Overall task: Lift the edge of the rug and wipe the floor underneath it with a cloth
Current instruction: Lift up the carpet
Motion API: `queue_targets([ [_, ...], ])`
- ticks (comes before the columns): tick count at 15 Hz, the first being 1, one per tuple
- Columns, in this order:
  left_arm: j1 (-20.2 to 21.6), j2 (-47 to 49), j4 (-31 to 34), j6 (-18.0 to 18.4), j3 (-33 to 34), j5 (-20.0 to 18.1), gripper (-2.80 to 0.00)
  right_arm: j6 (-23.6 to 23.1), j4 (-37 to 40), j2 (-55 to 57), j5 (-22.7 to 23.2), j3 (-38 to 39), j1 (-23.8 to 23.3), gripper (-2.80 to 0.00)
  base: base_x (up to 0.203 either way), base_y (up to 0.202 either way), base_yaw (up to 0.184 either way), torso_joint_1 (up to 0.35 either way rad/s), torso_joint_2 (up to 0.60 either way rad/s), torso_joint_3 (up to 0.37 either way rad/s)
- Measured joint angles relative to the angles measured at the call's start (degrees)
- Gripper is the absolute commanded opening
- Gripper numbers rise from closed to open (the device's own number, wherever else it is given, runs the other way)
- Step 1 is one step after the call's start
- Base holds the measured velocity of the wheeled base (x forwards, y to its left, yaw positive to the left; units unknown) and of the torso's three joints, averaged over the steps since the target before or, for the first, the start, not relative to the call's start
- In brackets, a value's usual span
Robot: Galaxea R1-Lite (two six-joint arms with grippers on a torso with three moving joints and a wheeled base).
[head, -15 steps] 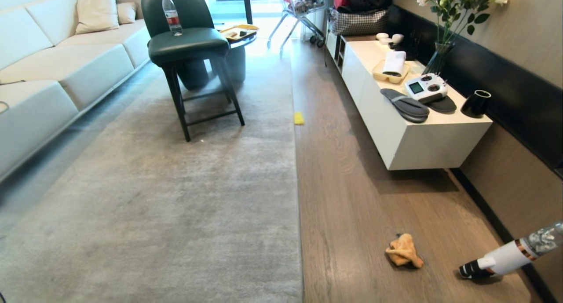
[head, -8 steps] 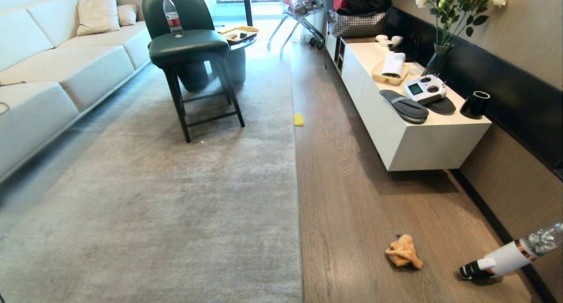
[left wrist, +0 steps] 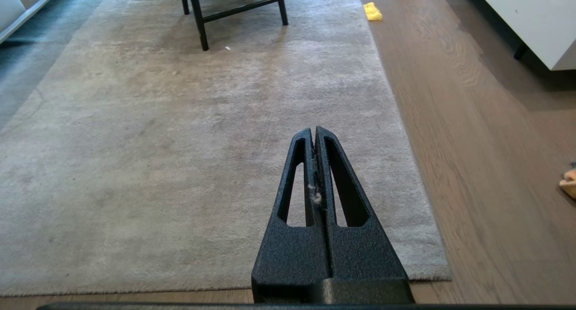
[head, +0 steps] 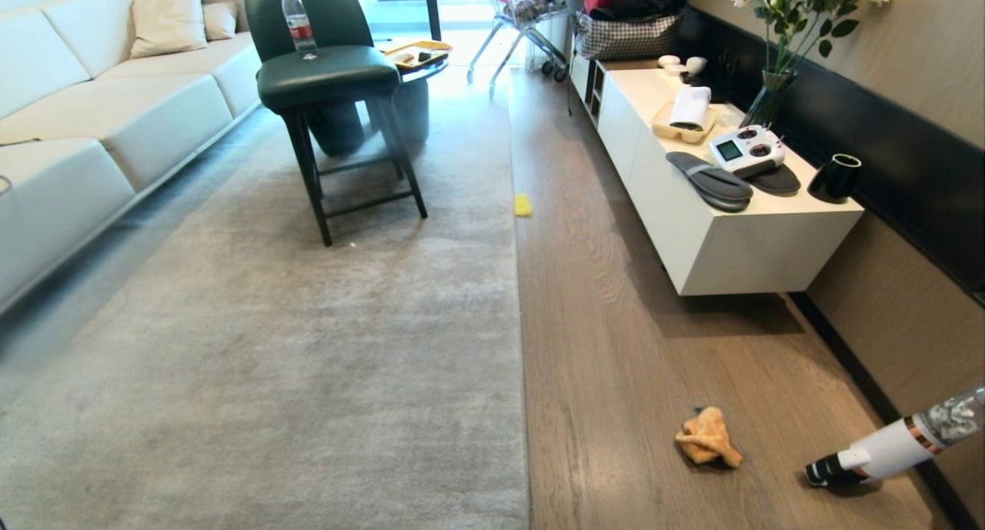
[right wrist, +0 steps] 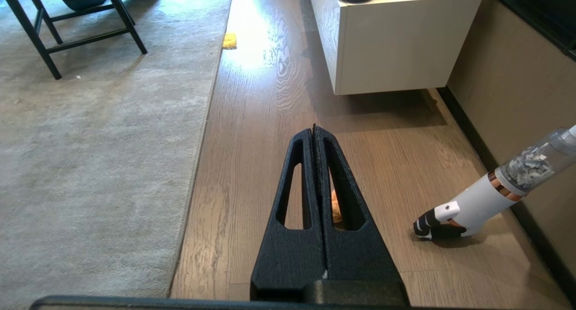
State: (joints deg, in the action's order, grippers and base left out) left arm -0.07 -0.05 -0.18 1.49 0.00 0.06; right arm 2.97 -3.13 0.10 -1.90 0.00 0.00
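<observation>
Only the camera has shifted slightly. The cloth (head: 709,437) lies crumpled on the floor (head: 616,345) beside the rug edge (head: 521,361). Left hand (left wrist: 315,132) and right hand (right wrist: 313,131) are closed, empty

A home living room: cream sofa (head: 100,107) with cushions (head: 168,21), large grey rug (head: 308,345) on wood-plank floor (head: 639,345), green chair (head: 327,68), white low cabinet (head: 731,230) bearing slippers (head: 709,181) and vase of flowers (head: 793,30).

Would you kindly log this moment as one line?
left gripper: shut, empty | right gripper: shut, empty | cloth: on floor | rug edge: flat
</observation>
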Motion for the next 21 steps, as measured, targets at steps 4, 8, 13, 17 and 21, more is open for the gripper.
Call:
queue_targets([
  [4, 0.0, 0.0, -0.1, 0.0, 0.0, 0.0, -2.8, 0.0, 0.0, 0.0, 0.0, 0.0, 0.0, -2.8, 0.0, 0.0, 0.0, 0.006, 0.01, 0.014],
  [8, 0.0, 0.0, -0.1, 0.0, 0.0, 0.0, -2.8, 0.0, 0.0, 0.0, 0.0, 0.0, 0.0, -2.8, 0.0, 0.0, 0.0, 0.0, 0.0, 0.0],
  [13, 0.0, 0.0, 0.0, 0.0, 0.0, 0.0, -2.8, 0.0, 0.0, 0.0, -0.1, 0.0, 0.0, -2.8, 0.0, 0.0, 0.0, 0.0, 0.0, 0.0],
  [17, 0.0, 0.0, 0.0, 0.0, 0.0, 0.0, -2.8, 0.0, 0.0, 0.0, -0.1, 0.0, 0.0, -2.8, 0.0, 0.0, 0.0, 0.0, 0.0, 0.0],
  [21, 0.0, 0.0, -0.1, 0.0, 0.0, 0.0, -2.8, 0.0, 0.0, 0.0, -0.1, 0.0, 0.0, -2.8, 0.0, 0.0, 0.0, 0.0, 0.0, 0.0],
])
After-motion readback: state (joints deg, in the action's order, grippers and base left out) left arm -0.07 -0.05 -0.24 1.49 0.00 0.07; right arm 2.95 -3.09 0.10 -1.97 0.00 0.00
